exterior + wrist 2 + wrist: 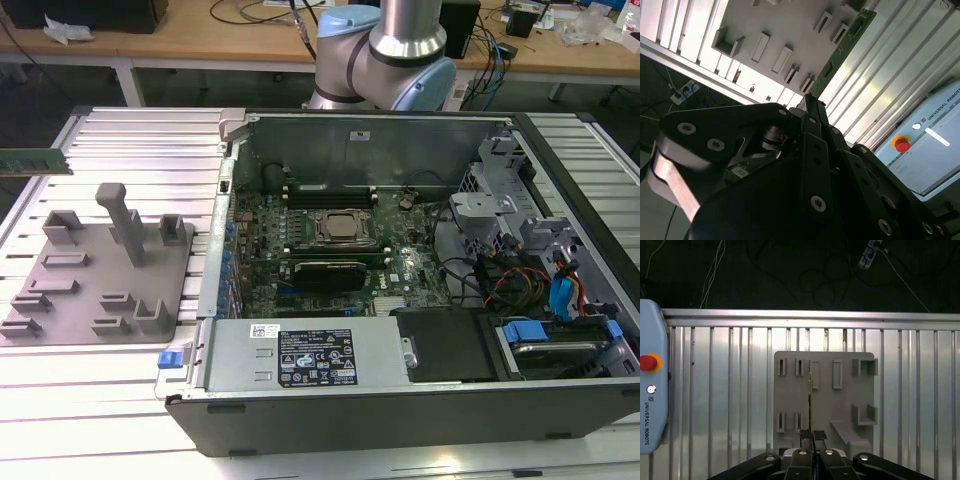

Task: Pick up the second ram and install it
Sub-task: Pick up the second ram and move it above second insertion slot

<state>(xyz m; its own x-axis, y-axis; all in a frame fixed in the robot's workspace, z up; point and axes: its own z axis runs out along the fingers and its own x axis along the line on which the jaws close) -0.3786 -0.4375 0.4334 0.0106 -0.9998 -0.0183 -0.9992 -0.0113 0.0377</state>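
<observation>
The second ram [35, 160], a thin green stick, hangs in the air at the exterior view's far left, above the ribbed table. In the first wrist view the ram [811, 395] shows edge-on, and my gripper [813, 436] is shut on its near end, above the grey fixture tray [840, 405]. The second wrist view shows the ram [840, 55] running out from my gripper [810, 100] over the tray [785, 30]. The open computer case [400, 400] with the green motherboard [260, 240] lies toward the exterior view's right.
The grey fixture tray [70, 300] carries upright posts and slots. Inside the case are a power supply [310, 355], a processor socket [340, 228] and drive cables [520, 280]. A teach pendant [650, 390] with a red button rests on the table. A workbench [200, 40] stands behind.
</observation>
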